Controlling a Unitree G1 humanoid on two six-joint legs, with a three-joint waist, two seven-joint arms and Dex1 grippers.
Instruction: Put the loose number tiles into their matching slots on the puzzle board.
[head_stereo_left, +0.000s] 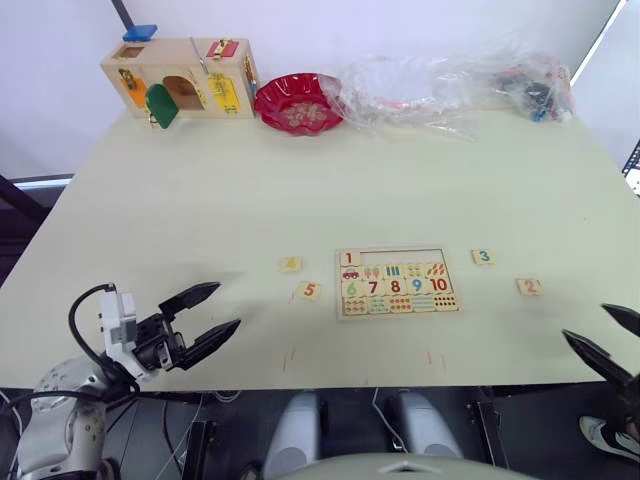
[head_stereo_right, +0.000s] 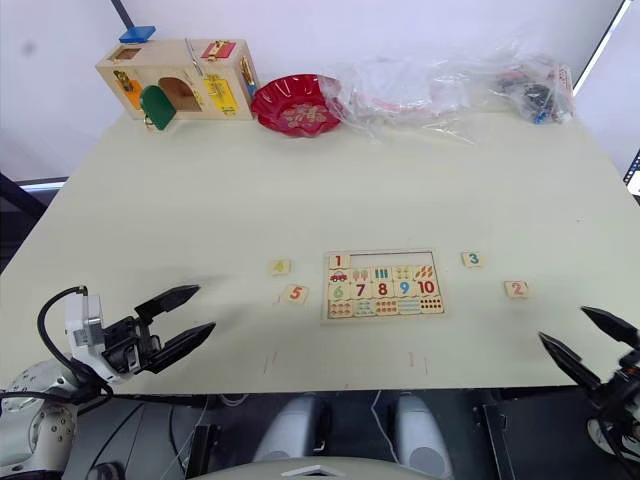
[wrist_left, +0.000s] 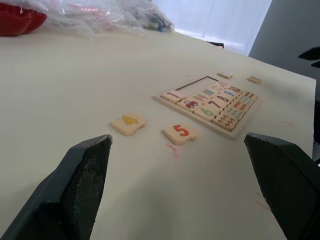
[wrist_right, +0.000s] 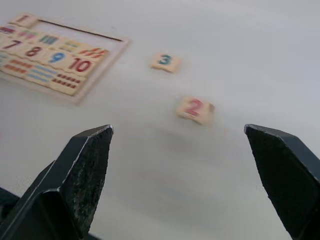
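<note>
Pale tabletop (head_stereo_left: 200, 200) runs back to a white wall, with a latch box (head_stereo_left: 180, 78) at eleven o'clock and a red dish (head_stereo_left: 298, 102) beside it. Near the front edge sits the puzzle board (head_stereo_left: 395, 283); tile 1 (head_stereo_left: 349, 259) is already seated in its top row, and the four slots (head_stereo_left: 405, 256) next to it lie empty. Tiles 4 (head_stereo_left: 290, 264) and 5 (head_stereo_left: 309, 291) lie off the board at nine o'clock, tiles 3 (head_stereo_left: 483, 257) and 2 (head_stereo_left: 529, 287) at three o'clock.

The tiles look thin, stiff and light (probably slick too), so I judge a pinch across opposite edges best, low to the table.

Both claws, left (head_stereo_left: 205, 318) and right (head_stereo_left: 608, 332), gape wide and empty. The left wrist view shows the tiles' thickness, on the 4 (wrist_left: 128, 123) and 5 (wrist_left: 180, 133); the right wrist view brings the 2 (wrist_right: 195, 109) closest.
</note>
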